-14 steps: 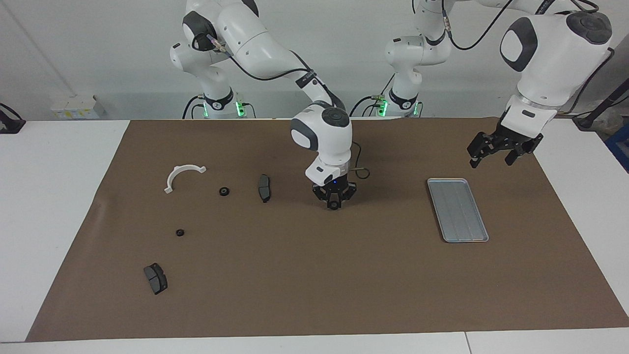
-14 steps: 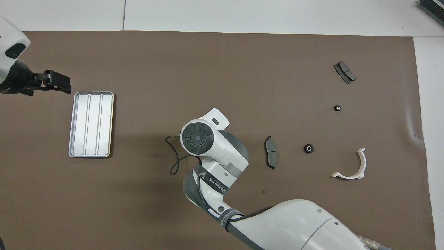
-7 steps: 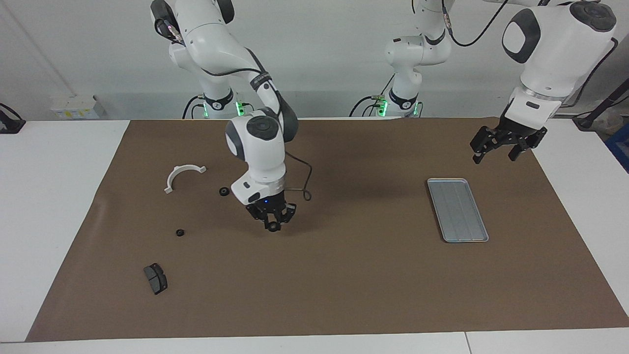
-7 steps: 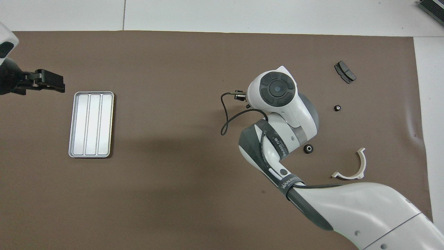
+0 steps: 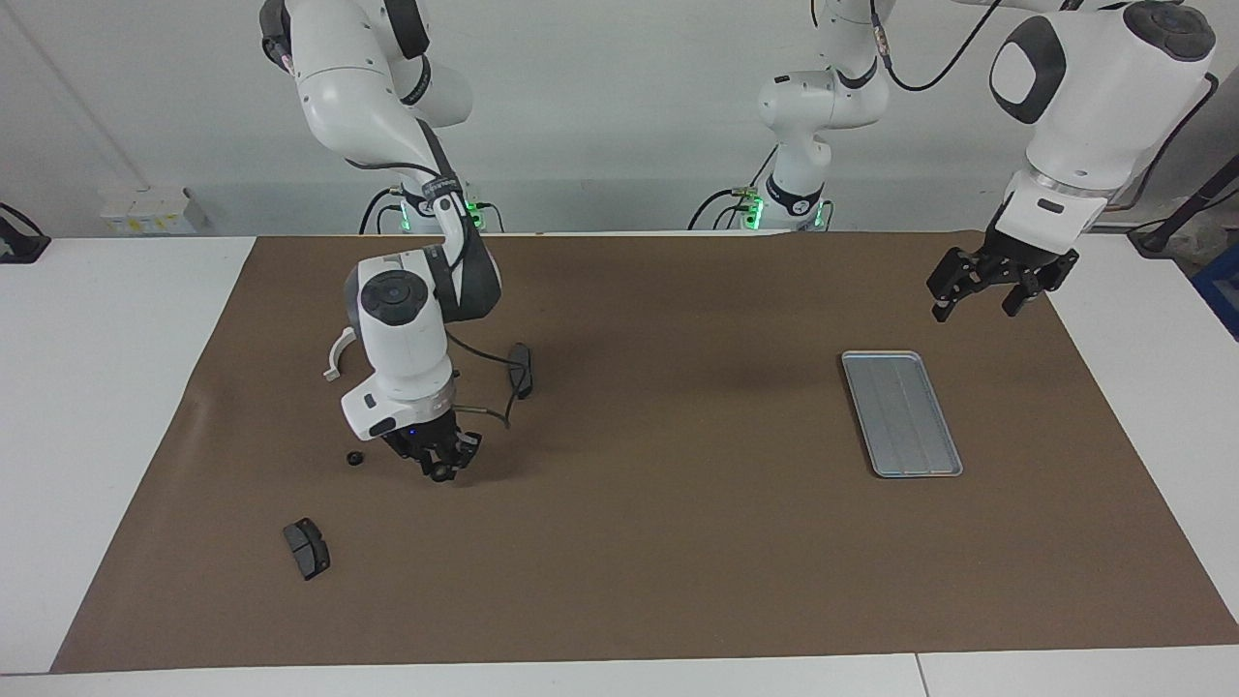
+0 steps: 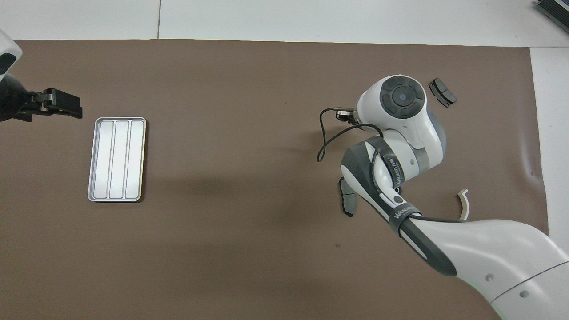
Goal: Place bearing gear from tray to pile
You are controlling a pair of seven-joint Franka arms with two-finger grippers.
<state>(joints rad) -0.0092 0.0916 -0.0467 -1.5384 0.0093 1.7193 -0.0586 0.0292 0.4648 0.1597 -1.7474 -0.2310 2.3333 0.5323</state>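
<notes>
The right gripper [image 5: 442,471] hangs low over the brown paper mat [image 5: 678,542], its fingers pinched on a small black round bearing gear [image 5: 443,473]. Seen from the facing side, the gear sits just above the mat; whether it touches the surface cannot be told. Taking the held gear as the landmark: a second small black round gear [image 5: 355,458] lies on the mat near it, toward the right arm's end of the table. A dark grey curved brake pad [image 5: 306,548] lies farther from the robots than the held gear and also toward that end. Another dark grey brake pad [image 5: 522,370] lies nearer to the robots than the held gear, partly crossed by the gripper's cable. A white semicircular plastic bracket [image 5: 338,354] also lies nearer to the robots, mostly hidden by the right arm's wrist.

The flat rectangular silver-grey metal tray with lengthwise ridges [image 5: 901,412] lies well apart from the held gear, toward the left arm's end of the table, with nothing on it. The left gripper [image 5: 985,294] waits in the air with its fingers spread apart, holding nothing, over the mat just beside the tray's corner farthest from the robots.
</notes>
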